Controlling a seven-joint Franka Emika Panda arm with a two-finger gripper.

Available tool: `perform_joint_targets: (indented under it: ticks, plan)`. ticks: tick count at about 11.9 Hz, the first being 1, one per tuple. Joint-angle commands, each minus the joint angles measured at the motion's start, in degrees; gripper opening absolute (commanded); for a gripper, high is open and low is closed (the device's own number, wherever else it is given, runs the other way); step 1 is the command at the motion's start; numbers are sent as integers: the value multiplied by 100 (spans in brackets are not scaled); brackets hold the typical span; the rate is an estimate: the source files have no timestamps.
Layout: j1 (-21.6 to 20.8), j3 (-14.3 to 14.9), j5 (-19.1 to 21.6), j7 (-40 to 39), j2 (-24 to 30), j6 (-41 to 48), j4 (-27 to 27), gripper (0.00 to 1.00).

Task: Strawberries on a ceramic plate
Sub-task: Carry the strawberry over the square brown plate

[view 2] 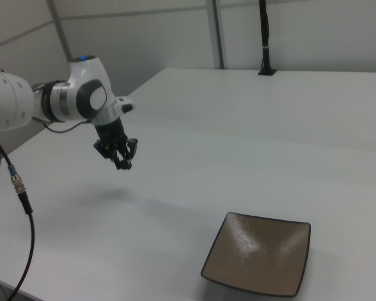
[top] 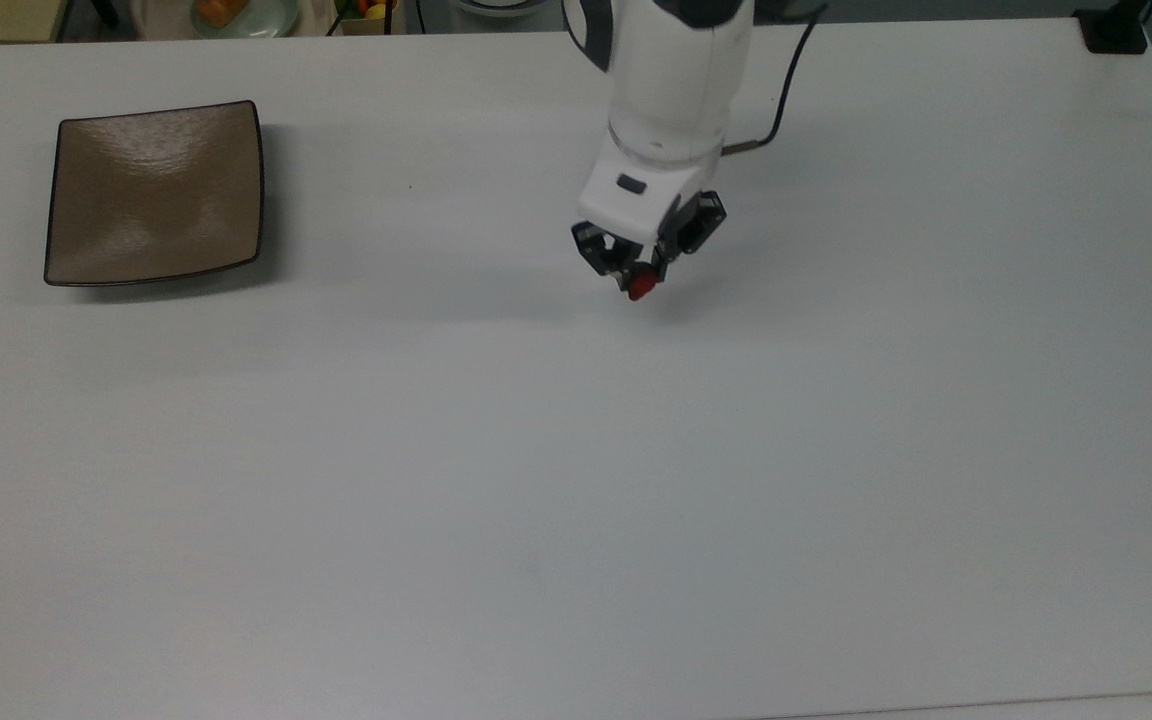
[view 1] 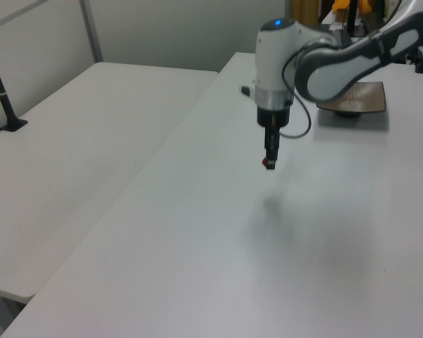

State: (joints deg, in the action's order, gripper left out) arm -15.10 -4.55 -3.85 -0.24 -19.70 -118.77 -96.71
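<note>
A small red strawberry [top: 641, 287] hangs in the air above the white table, pinched between the fingers of my gripper [top: 642, 276]. In the left view the strawberry [view 1: 269, 164] sits at the gripper [view 1: 270, 160] tip with its shadow on the table below. The right view has the gripper [view 2: 123, 164] well above the table. The square taupe-brown ceramic plate [top: 154, 192] with a dark rim lies bare at the top view's far left, far from the gripper. The plate [view 2: 258, 260] is at the right view's lower right, and part of the plate [view 1: 354, 98] shows behind the arm in the left view.
The white table [top: 576, 480] stretches wide around the gripper. A black cable [top: 774, 115] trails from the arm. A black post base [top: 1114, 28] stands at the top view's far right corner. A second white table [view 1: 77, 148] lies at the left view's left.
</note>
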Motion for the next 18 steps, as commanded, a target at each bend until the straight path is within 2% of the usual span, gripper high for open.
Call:
perform_joint_targets:
  ticks: [1,3,6,9,12,14,16,18]
  plan:
    - [252,51,7,41,746,538,-76,11]
    - [297,287,94,24,1168,1117,3,11]
    - [314,665,454,-124,1670,1575,21,11]
    - [761,719,727,-712,1969,1874,12,12]
    - [1218,728,727,-1433,2022,2042,21,13]
    - [1692,719,727,-2082,1979,2025,12,13]
    - [2123,719,631,-2820,1760,1903,12,13]
    - [2501,719,631,-3218,1575,1570,-6,13]
